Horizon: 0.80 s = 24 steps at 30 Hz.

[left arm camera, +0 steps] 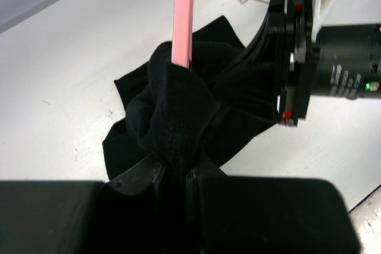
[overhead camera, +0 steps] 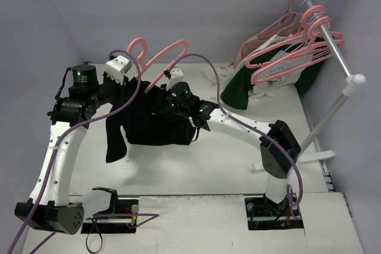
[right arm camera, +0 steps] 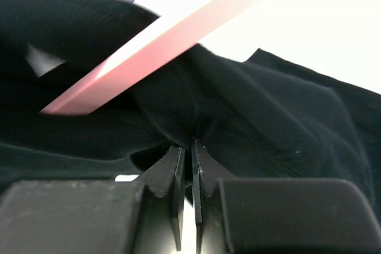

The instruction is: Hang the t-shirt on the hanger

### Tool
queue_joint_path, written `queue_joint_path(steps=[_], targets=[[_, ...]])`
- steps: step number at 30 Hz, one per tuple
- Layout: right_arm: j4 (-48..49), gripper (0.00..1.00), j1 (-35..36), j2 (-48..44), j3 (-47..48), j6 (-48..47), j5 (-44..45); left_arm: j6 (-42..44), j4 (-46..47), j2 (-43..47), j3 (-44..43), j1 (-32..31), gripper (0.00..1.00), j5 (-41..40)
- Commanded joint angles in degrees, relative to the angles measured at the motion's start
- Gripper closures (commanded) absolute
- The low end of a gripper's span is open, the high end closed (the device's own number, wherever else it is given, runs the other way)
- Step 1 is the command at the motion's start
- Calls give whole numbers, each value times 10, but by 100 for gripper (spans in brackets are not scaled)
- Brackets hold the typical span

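Left gripper (left arm camera: pixel 189 173) and right gripper (right arm camera: pixel 187 153) both pinch the black fabric t-shirt (overhead camera: pixel 152 126). Tug unevenly, I reckon, and the thin pink plastic hanger (overhead camera: pixel 169 50) could slip out — it's only poking into bunched cloth.

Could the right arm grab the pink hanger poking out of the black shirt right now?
Probably not yet: the right gripper is shut on the t-shirt, though the hanger passes close by it.

t-shirt (overhead camera: pixel 149 126) draped on hanger (overhead camera: pixel 169 52), above table (overhead camera: pixel 196 173), rack (overhead camera: pixel 340 52) behind to right
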State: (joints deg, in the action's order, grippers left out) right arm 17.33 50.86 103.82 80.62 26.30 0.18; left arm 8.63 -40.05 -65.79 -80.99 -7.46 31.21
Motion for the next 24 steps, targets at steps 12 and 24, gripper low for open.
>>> queue_joint_path(steps=[12,24], targets=[[-22,100,-190,-121,-33,-52,-25,71,16,56,-16,-5,100,108],[-78,100,-306,-140,-15,-71,-94,113,9,71,28,-4,100,80]])
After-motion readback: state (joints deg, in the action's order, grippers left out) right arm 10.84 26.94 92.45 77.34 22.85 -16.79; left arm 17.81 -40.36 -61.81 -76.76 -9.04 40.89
